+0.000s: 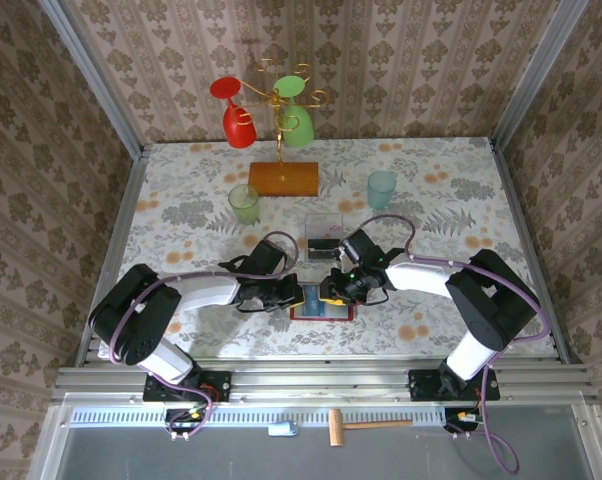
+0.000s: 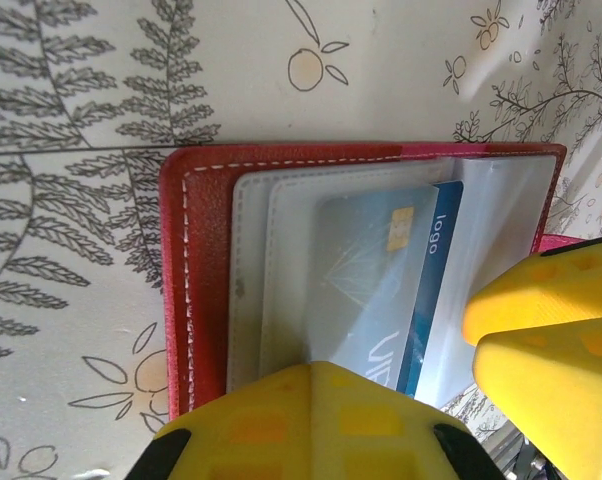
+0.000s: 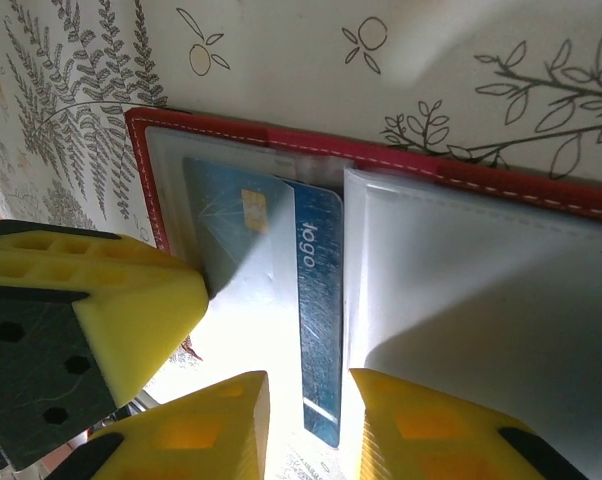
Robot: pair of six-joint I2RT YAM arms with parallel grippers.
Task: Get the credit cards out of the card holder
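Observation:
The red card holder [image 1: 321, 316] lies open on the table between both arms, its greyish pockets [image 2: 251, 290] facing up. A blue-and-white credit card [image 3: 319, 300] sticks partway out of a clear pocket, with its blue edge [image 2: 436, 270] showing. My left gripper [image 2: 316, 372] is shut, and its joined tips press on the holder's pocket over that card. My right gripper [image 3: 306, 425] is open; its fingers [image 3: 211, 430] straddle the card's protruding blue end with a gap on each side. Seen from above, the left gripper [image 1: 293, 293] and the right gripper [image 1: 333, 290] meet over the holder.
A clear plastic box [image 1: 323, 232] stands just behind the holder. A green cup [image 1: 244, 204] and a teal cup [image 1: 381, 188] sit further back. A gold stand on a wooden base [image 1: 283, 178] holds red and green glasses. A small hammer [image 1: 366, 425] lies below the rail.

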